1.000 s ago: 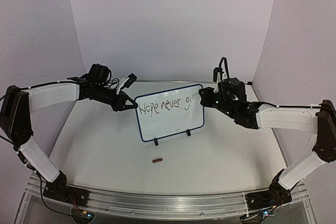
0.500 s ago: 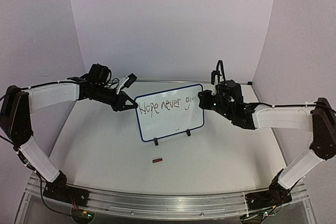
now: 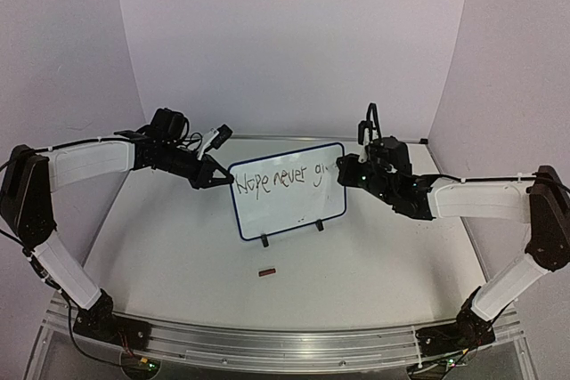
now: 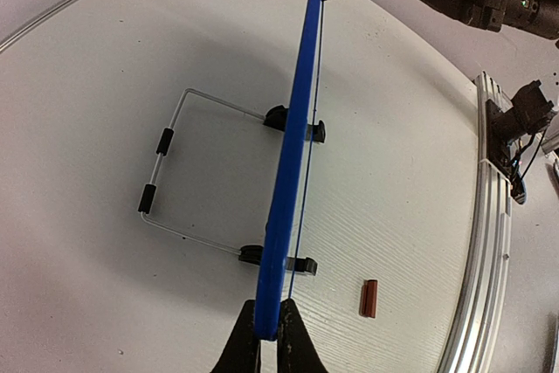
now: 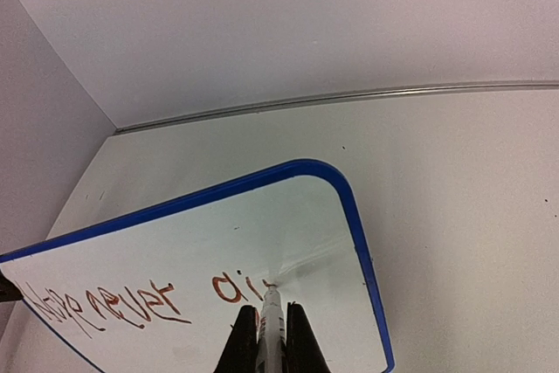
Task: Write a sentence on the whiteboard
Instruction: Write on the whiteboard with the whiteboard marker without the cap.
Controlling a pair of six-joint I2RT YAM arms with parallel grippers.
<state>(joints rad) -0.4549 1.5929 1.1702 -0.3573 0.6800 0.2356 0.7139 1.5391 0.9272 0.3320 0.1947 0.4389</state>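
Right end effector (image 5: 270, 328): jaws closed on a slim marker (image 5: 272, 306) whose tip touches the whiteboard (image 5: 301, 229) just past the last stroke of the sentence (image 5: 131, 300), which so far reads "Hope never gi". Opposite, the left end effector (image 4: 269, 331) is pinched shut on the board's left frame edge. It steadies the board, which stands upright on its wire stand (image 4: 170, 168) mid-desk (image 3: 374, 264), between the two arms. A small red-brown piece (image 3: 266, 270) lies in front of it.

Pen pressure should probably stay light and even, since only the left grip and the stand resist the push. Little room remains toward the right frame, so the remaining words likely belong on a second line.

Against the frame a second earlier, the writing arm has shifted slightly toward the board. The board, the left arm and the piece appear unmoved.
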